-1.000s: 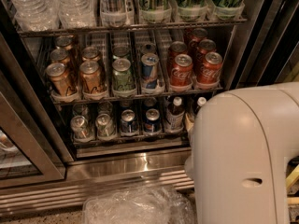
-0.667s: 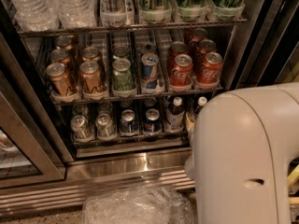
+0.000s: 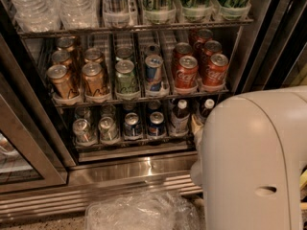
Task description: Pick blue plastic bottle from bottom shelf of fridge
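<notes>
The fridge (image 3: pixel 120 174) stands open, its glass door (image 3: pixel 21 152) swung aside, so the front of the bottom shelf (image 3: pixel 96 145) is bare of cover from its left end to about three quarters across. Past that, the robot's large white arm housing (image 3: pixel 254 162) fills the lower right and hides the shelf's right front corner. The blue plastic bottle (image 3: pixel 179 116) stands upright in a lane near the right end of that shelf, close behind the front rail. Blue-and-silver cans (image 3: pixel 156 123) sit just to its left and a second white-capped bottle (image 3: pixel 206 108) just to its right, leaving little side room. The rack of red cans (image 3: pixel 199 71) hangs low over its cap. Of the tool (image 3: pixel 196 125) only a tan sliver shows at the housing's left edge, just beside the bottle's right side; whether it is wide, narrow or touching the bottle, I cannot tell. Crumpled clear plastic (image 3: pixel 139 210) lies on the floor below the base grille.
</notes>
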Motion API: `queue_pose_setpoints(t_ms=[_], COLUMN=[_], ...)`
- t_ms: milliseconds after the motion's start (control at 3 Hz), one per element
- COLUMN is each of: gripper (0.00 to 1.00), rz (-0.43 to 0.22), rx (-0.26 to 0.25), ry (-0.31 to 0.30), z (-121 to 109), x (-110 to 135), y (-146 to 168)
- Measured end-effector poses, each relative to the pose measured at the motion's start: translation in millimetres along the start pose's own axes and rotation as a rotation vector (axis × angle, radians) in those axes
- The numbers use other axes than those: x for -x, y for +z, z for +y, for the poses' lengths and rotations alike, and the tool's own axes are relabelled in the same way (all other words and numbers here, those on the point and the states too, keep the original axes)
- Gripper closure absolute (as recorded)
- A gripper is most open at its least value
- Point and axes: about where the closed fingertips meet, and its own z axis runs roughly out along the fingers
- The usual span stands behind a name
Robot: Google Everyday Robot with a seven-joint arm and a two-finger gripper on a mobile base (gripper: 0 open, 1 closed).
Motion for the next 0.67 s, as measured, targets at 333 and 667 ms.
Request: queue_pose_setpoints(t_ms=[333, 667], gripper=[1.00, 1.00], rz=[-0.017, -0.033], rx=[-0.004, -0.007], ry=[0.006, 0.010], z=[-1.5, -3.1], x=[4.5, 9.0], y=[-3.3, -6.2])
